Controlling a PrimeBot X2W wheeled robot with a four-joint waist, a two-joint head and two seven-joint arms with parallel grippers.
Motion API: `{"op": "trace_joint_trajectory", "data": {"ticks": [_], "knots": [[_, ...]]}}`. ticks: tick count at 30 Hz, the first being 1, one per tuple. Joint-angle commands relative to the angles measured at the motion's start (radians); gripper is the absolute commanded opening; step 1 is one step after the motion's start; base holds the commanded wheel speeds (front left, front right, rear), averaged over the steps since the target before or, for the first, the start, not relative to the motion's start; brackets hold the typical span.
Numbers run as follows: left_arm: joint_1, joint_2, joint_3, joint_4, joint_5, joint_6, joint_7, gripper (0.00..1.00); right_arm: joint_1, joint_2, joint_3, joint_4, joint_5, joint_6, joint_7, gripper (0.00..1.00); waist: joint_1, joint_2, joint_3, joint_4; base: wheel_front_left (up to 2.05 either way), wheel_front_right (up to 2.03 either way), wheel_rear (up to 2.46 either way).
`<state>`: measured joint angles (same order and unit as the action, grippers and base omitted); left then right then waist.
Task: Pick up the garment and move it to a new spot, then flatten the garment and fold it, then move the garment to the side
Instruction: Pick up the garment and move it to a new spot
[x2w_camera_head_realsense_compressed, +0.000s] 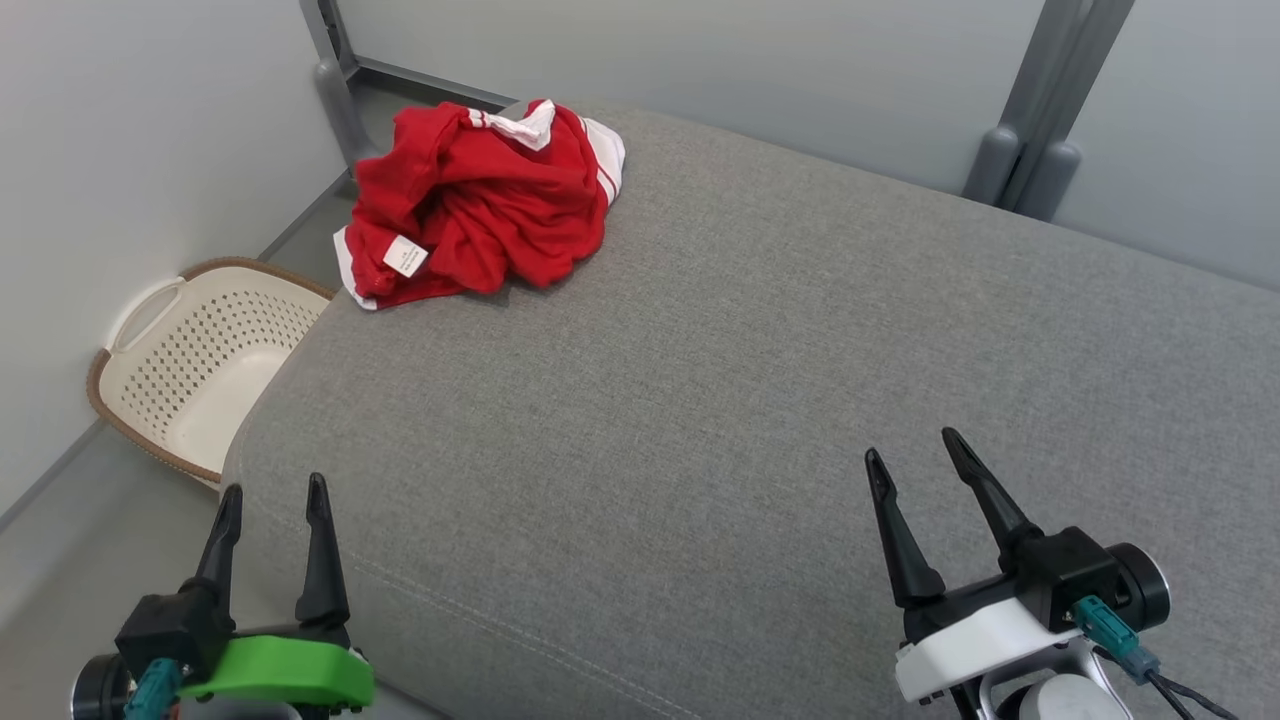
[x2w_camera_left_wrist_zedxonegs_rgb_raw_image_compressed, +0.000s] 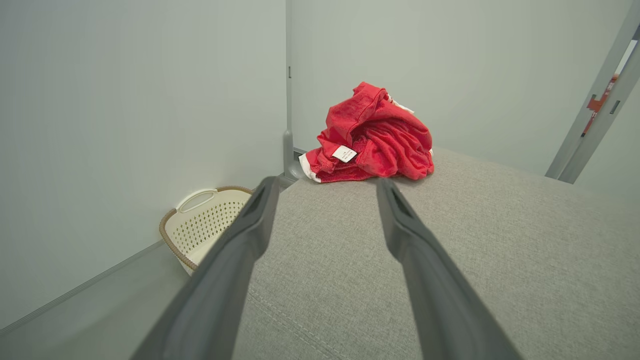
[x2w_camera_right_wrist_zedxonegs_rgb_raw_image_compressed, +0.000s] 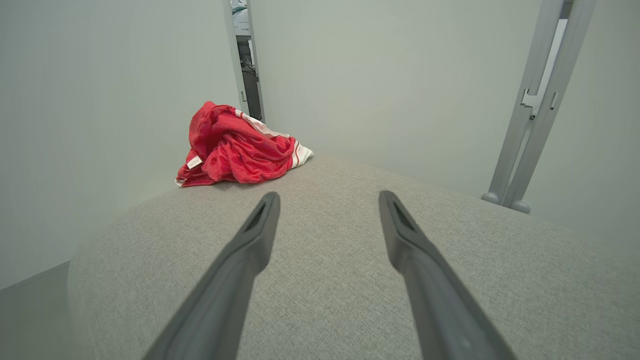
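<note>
A crumpled red garment (x2w_camera_head_realsense_compressed: 480, 200) with white trim and a white label lies heaped at the far left corner of the grey cushioned surface (x2w_camera_head_realsense_compressed: 760, 400). The left wrist view shows the garment (x2w_camera_left_wrist_zedxonegs_rgb_raw_image_compressed: 375, 137) ahead beyond the fingers, and the right wrist view has the garment (x2w_camera_right_wrist_zedxonegs_rgb_raw_image_compressed: 235, 147) far ahead to the left. My left gripper (x2w_camera_head_realsense_compressed: 273, 492) hovers open at the near left edge, nothing between its fingers. Over the near right part of the surface my right gripper (x2w_camera_head_realsense_compressed: 912, 446) is open and empty too. Both are far from the garment.
A cream perforated laundry basket (x2w_camera_head_realsense_compressed: 195, 360) with a brown rim stands on the floor left of the surface, against the pale wall. Grey frame posts (x2w_camera_head_realsense_compressed: 1030, 150) rise behind the far edge. The surface drops off at its rounded left side.
</note>
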<state>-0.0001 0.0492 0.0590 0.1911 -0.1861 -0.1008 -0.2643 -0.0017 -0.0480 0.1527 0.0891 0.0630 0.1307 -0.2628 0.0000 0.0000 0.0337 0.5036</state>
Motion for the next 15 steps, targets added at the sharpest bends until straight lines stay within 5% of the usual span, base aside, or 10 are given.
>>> {"op": "trace_joint_trajectory", "data": {"ticks": [1,8,15], "knots": [[-0.033,0.002,0.000,0.000,-0.006,-0.004,0.000,1.00,-0.013,-0.004,0.001,-0.004,-0.012,0.000,-0.003,1.00,0.0000,0.0000,0.031,-0.018,0.00,0.00,0.00],[-0.193,0.006,0.012,0.049,0.033,-0.019,0.000,1.00,-0.065,-0.004,0.006,-0.004,-0.070,0.000,-0.003,1.00,0.0000,0.0000,0.134,-0.056,0.00,0.00,0.00],[-0.473,0.087,-0.004,0.189,0.054,-0.030,0.000,1.00,-0.126,-0.048,0.013,-0.014,-0.108,0.000,-0.003,1.00,0.0000,0.0000,0.251,-0.088,0.00,0.00,0.00]]}}
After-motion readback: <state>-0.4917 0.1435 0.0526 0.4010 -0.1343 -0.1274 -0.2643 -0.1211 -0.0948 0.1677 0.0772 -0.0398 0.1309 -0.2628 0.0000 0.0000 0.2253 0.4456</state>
